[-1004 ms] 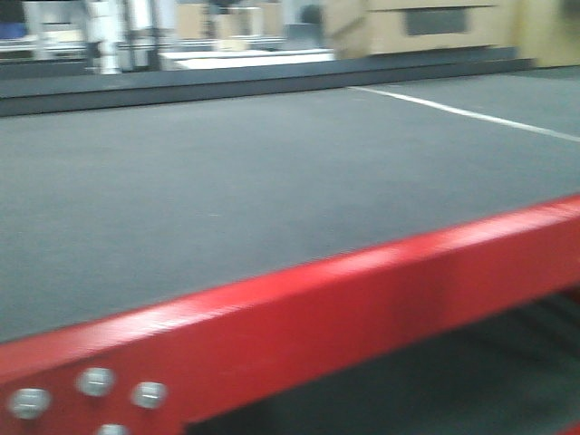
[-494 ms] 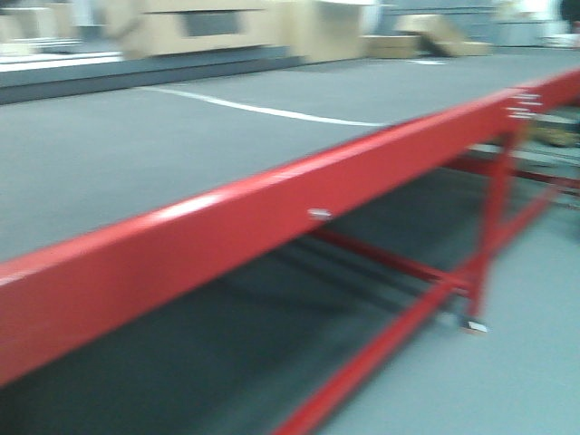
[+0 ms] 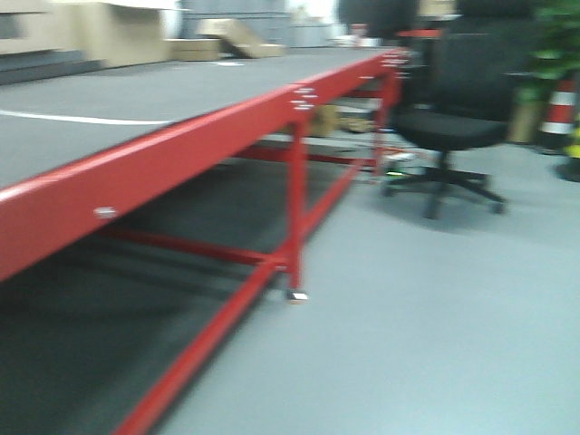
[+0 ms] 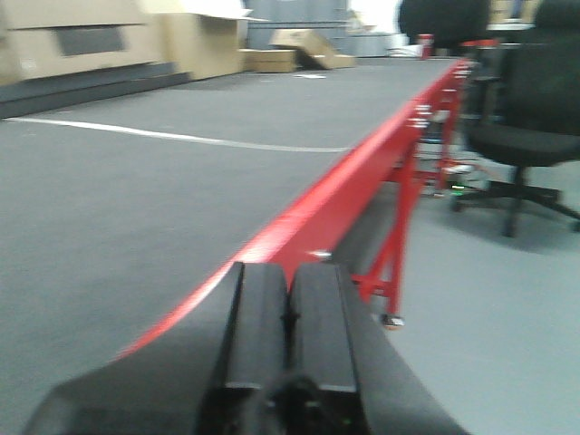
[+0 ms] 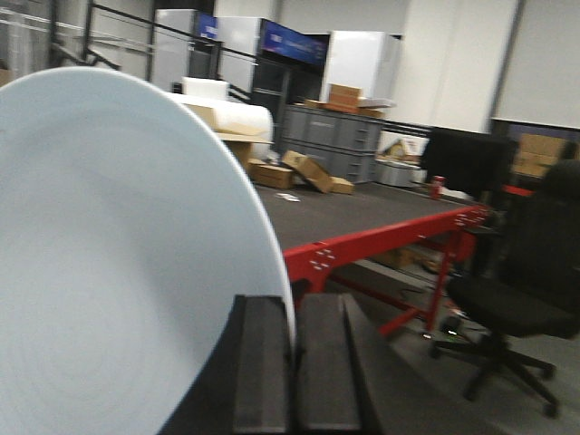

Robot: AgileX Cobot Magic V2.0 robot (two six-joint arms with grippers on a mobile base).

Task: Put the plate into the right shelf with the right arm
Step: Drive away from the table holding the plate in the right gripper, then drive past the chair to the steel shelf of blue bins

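The plate (image 5: 109, 254), round and pale bluish-white, fills the left half of the right wrist view, standing on edge. My right gripper (image 5: 293, 308) is shut on the plate's rim, which runs between the two black fingers (image 5: 261, 362). In the left wrist view my left gripper (image 4: 288, 281) is shut with nothing between its fingers, held over the red table's edge. The right shelf is out of view. Neither gripper shows in the front view.
A long red-framed table (image 3: 181, 145) with a dark grey top runs along the left, with red legs and floor rails (image 3: 294, 217). A black office chair (image 3: 449, 127) stands on the grey floor at right. Cardboard boxes (image 5: 308, 172) and grey cabinets stand behind.
The front view has swung to the right: the table's red rail has slid to the left, and the floor, the table legs and the office chair have come into view.
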